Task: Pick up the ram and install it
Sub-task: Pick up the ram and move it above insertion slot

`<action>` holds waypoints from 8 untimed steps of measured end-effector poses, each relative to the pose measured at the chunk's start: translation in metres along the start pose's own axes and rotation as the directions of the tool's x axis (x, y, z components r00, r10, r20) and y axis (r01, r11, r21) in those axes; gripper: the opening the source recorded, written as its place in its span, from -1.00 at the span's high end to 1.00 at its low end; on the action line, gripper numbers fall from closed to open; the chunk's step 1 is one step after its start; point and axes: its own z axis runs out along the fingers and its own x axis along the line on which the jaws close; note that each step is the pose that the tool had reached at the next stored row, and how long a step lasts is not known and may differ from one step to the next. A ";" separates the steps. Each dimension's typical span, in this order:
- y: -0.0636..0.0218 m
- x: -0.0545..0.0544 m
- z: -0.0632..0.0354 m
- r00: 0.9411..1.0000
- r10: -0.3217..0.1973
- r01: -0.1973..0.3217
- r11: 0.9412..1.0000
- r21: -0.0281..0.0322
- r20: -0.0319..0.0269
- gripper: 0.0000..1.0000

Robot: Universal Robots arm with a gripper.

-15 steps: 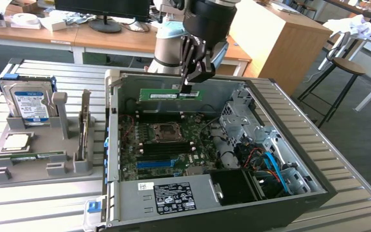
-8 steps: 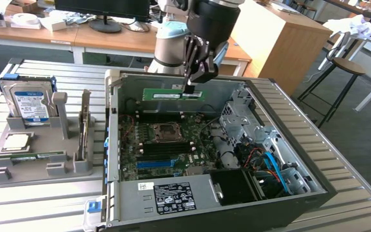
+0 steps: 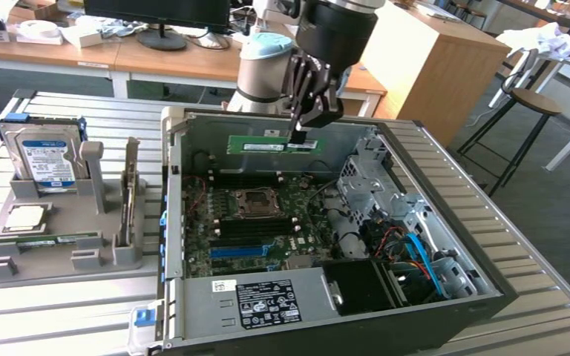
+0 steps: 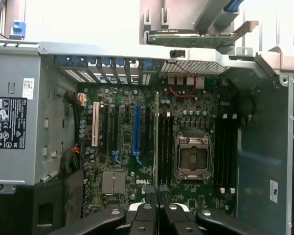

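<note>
The ram (image 3: 265, 144) is a long green stick held level and on edge above the open computer case (image 3: 171, 222), over the case's middle. My gripper (image 3: 303, 138) is shut on its end towards the exterior view's right. In the wrist view the ram (image 4: 157, 142) appears edge-on as a thin line running out from my gripper (image 4: 159, 208), hanging over the motherboard (image 4: 122, 147) between the blue card slot (image 4: 136, 129) and the processor socket (image 4: 192, 159). Black memory slots (image 4: 165, 147) lie right beside that line.
A grey holder tray (image 3: 57, 259) at the exterior view's left carries a silver hard drive (image 3: 47, 159), a square processor chip (image 3: 26, 217) and another green stick (image 3: 53, 240). The power supply (image 3: 265, 300) and drive cage (image 3: 384, 193) crowd the case's sides.
</note>
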 end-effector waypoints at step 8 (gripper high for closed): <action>-0.0118 0.000 -0.0003 1.000 0.002 -0.002 1.000 0.000 0.000 0.77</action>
